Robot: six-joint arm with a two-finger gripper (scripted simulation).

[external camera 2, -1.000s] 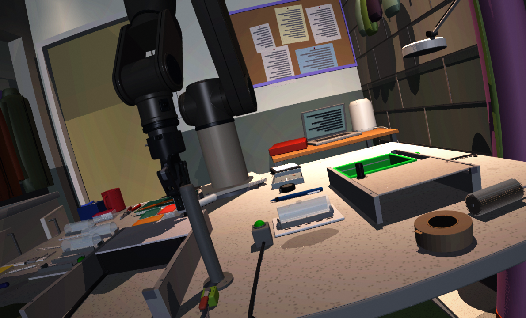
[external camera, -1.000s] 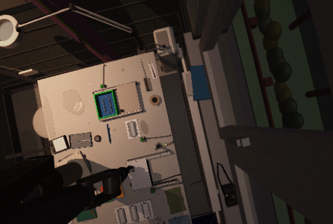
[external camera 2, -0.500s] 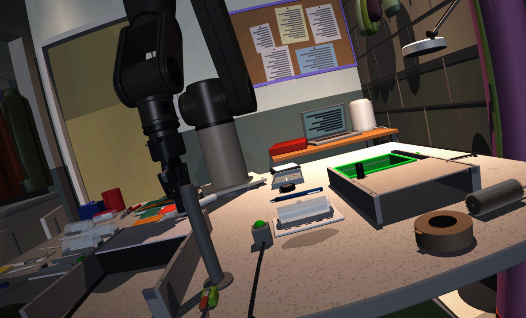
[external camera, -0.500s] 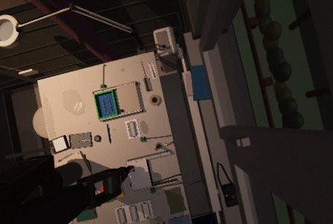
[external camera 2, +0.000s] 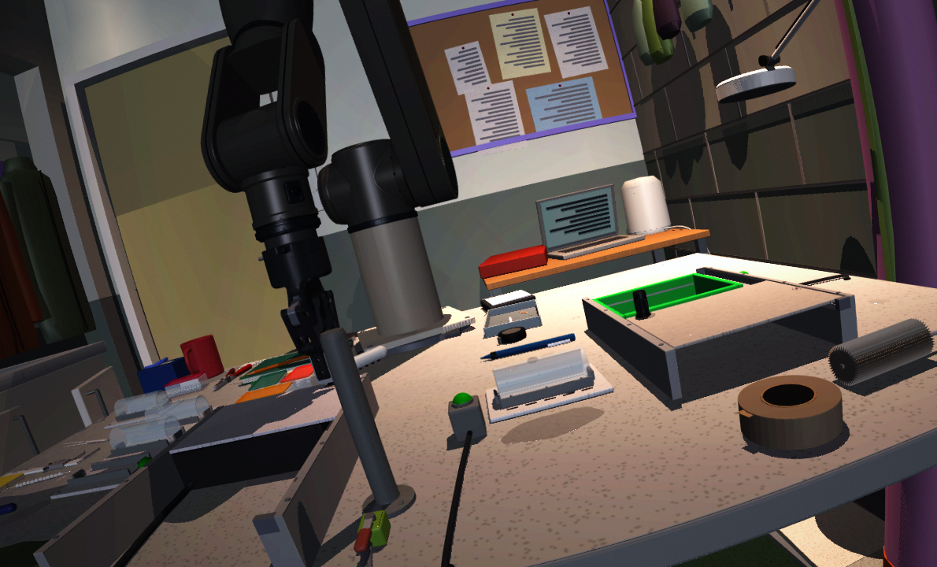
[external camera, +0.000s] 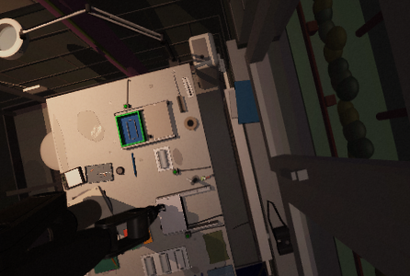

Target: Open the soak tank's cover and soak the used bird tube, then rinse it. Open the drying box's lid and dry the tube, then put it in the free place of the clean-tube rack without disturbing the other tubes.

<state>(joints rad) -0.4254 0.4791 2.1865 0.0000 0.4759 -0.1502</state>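
The used bird tube (external camera 2: 539,375), a clear cylinder, lies on a small white tray mid-table, apart from my gripper. The soak tank (external camera 2: 712,310) stands to its right with its cover slid back, its green-rimmed basin (external camera: 130,129) showing. The drying box (external camera 2: 232,444) sits at the table's left with its lid partly across the top. My gripper (external camera 2: 311,343) hangs over the far edge of that lid (external camera: 173,213), partly open and holding nothing. The clean-tube rack (external camera 2: 151,416) holds clear tubes further left.
A grey post (external camera 2: 359,423) rises from a round base to the right of the drying box, clear of my gripper. A green button box (external camera 2: 466,416), a tape roll (external camera 2: 790,411), a bristle roller (external camera 2: 881,350) and a pen (external camera 2: 528,346) lie about the table.
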